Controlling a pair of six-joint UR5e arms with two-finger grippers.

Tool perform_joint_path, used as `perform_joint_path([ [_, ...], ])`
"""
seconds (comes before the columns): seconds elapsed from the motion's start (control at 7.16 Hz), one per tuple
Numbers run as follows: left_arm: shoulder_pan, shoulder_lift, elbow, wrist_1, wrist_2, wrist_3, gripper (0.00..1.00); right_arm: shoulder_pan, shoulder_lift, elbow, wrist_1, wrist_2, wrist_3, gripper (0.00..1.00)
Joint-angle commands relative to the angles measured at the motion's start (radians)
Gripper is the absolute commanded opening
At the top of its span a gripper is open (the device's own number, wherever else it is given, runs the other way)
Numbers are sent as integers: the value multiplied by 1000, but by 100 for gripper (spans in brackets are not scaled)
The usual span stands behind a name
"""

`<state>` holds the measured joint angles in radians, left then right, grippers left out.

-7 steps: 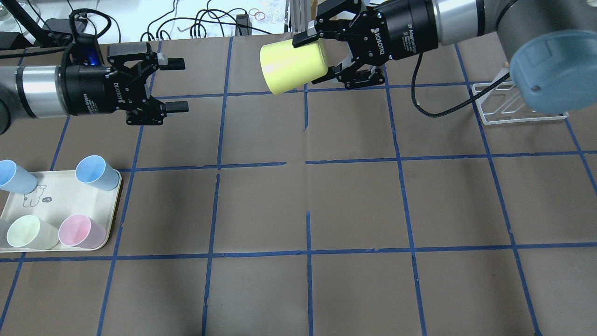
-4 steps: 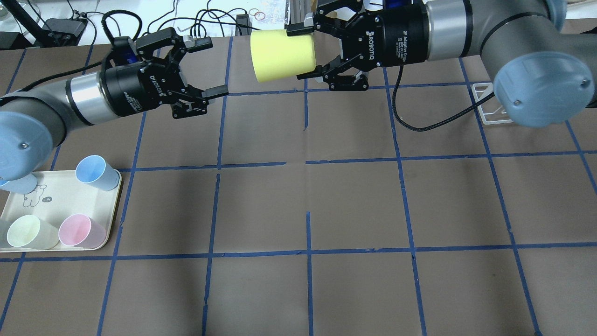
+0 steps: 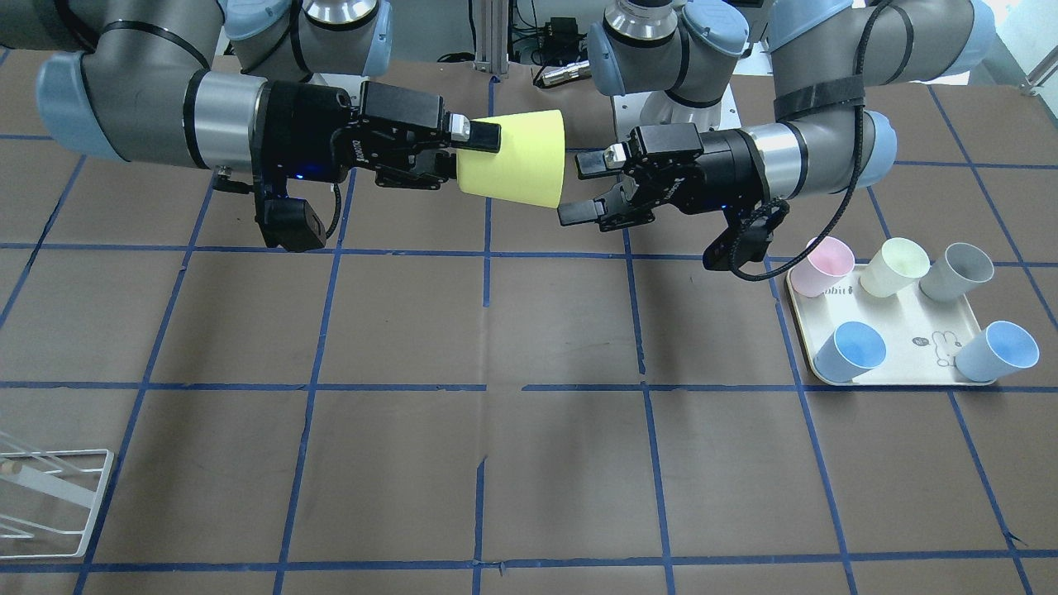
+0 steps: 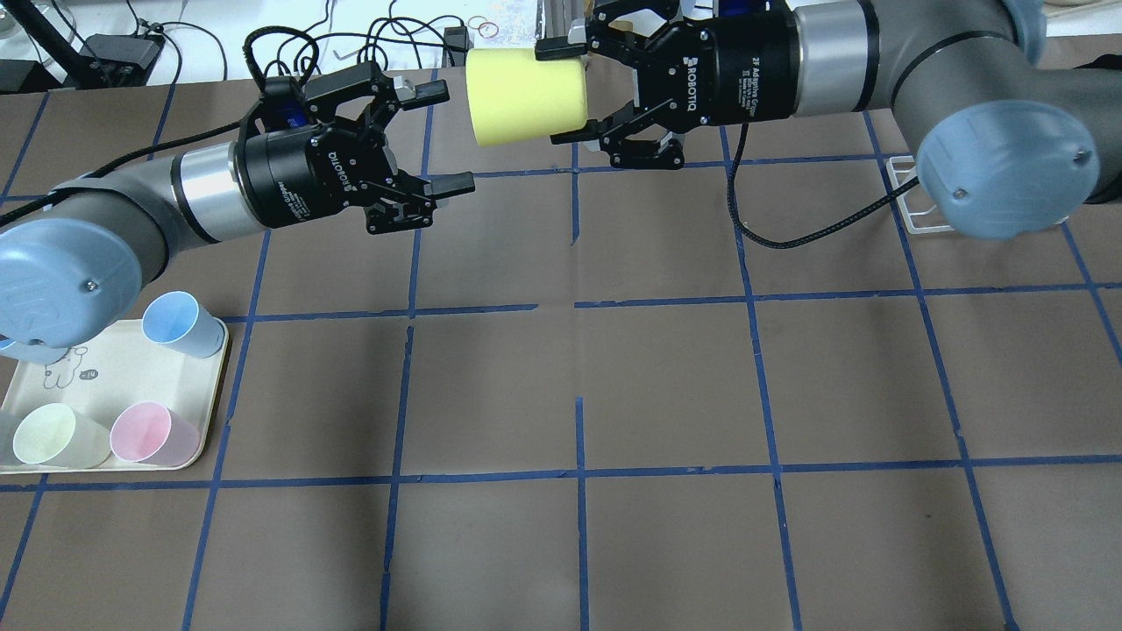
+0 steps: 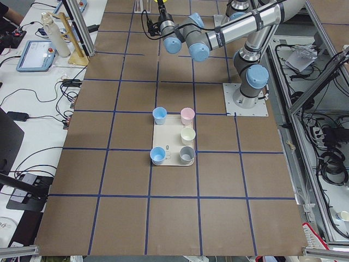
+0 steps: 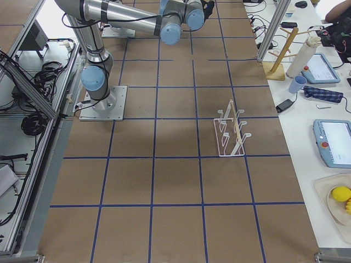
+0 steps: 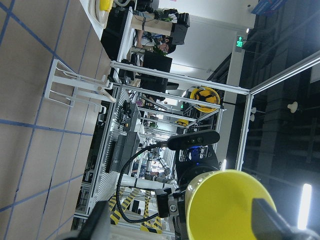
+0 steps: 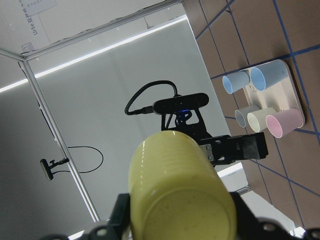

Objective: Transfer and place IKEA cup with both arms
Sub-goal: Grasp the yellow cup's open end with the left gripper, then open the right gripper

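Observation:
The bright yellow IKEA cup (image 4: 524,96) is held in the air, lying sideways, over the far middle of the table. My right gripper (image 4: 563,92) is shut on its base end, one finger on each side. It also shows in the front view (image 3: 517,159) and close up in the right wrist view (image 8: 180,195). My left gripper (image 4: 449,138) is open and empty, just left of the cup's open mouth and facing it. In the front view (image 3: 574,188) its fingertips reach about level with the rim. The left wrist view looks into the cup's mouth (image 7: 225,207).
A cream tray (image 4: 213,386) at the near left holds a blue cup (image 4: 180,324), a pink cup (image 4: 149,434) and a pale cream-yellow cup (image 4: 53,436); the front view adds a grey cup (image 3: 959,271) and a second blue cup (image 3: 1004,351). A white wire rack (image 4: 916,206) stands at the right.
My left gripper has swung right and forward, up to the cup's mouth, staying open. My right gripper has carried the cup slightly left and farther back.

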<state>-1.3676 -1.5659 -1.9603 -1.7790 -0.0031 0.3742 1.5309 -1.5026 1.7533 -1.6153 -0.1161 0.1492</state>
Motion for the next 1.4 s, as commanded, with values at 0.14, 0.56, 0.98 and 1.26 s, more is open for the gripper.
perform_joint_path([
  [0.14, -60, 17, 4, 1, -41, -9, 94, 14, -1, 0, -3, -7, 12, 0],
  [0.56, -61, 14, 12, 4, -37, -8, 72, 12, 5, -6, -2, -5, 18, 0],
  [0.98, -53, -3, 8, 46, -31, -15, 59, 2, 5, -8, -9, -2, 52, 0],
  [1.26, -53, 6, 11, 46, -31, -18, 38, 2, 5, -5, -6, -10, 55, 0],
])
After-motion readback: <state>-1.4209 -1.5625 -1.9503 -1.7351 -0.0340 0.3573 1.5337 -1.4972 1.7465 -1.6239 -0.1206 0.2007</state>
